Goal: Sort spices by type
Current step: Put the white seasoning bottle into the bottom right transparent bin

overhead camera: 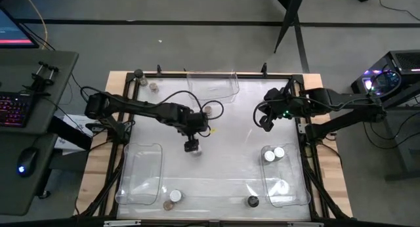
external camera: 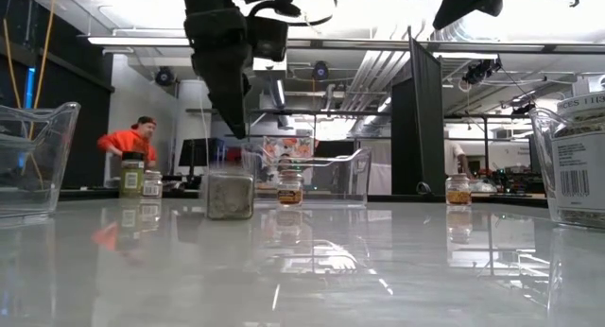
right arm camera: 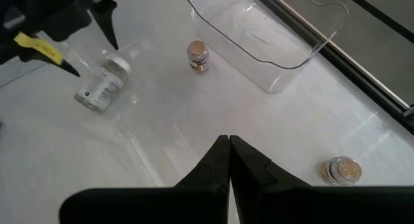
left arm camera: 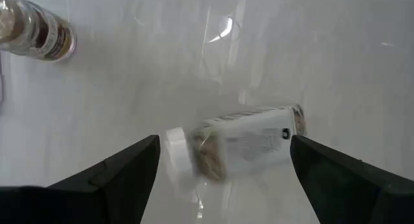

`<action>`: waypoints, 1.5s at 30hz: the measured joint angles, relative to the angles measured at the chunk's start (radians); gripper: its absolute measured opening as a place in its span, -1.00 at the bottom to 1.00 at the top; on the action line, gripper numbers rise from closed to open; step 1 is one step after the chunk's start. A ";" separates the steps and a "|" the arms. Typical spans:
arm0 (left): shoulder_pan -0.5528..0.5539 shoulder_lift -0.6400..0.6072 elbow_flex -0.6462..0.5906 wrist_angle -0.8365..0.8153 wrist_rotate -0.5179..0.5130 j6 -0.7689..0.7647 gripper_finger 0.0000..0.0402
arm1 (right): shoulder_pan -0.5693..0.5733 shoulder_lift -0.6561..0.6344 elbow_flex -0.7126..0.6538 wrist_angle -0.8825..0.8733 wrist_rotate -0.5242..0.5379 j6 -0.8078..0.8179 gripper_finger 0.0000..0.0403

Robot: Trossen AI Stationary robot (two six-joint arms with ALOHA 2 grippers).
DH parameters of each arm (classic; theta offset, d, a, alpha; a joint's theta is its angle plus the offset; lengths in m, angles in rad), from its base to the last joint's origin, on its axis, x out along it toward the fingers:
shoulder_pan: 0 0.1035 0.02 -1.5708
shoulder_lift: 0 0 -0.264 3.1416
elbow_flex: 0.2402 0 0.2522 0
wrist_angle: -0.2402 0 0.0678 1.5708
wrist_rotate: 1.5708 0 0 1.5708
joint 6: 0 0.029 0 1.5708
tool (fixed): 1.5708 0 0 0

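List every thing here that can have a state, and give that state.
left gripper, open, fingers still above the lying jar
lying jar, on its side, white lid on
right gripper, shut, empty
back bin, empty
left bin, empty
right bin, holds white-lidded jars

The room is bright, lit by long lamps (external camera: 189,41) on the ceiling. The white table (external camera: 378,261) is shiny and mirrors the lamps like glass. In the left wrist view a lying jar (left arm camera: 236,143) looks smeared and blurry.
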 joint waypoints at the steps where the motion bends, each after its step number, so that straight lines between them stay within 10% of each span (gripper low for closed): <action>1: 0.003 -0.001 0.000 0.002 -0.005 0.003 0.67 | 0.000 0.000 0.000 0.000 0.000 0.000 -1.00; 10: 0.002 -0.013 0.000 -0.025 -0.007 0.047 0.67 | 0.000 0.000 0.000 0.000 0.000 0.000 -1.00; 22: -0.070 -0.022 -0.069 -0.027 -0.016 0.571 0.67 | 0.000 0.000 -0.001 0.006 -0.015 0.032 -1.00; 45: -0.018 0.009 -0.243 0.238 0.026 0.842 0.67 | 0.000 0.000 -0.001 0.136 -0.019 0.143 -1.00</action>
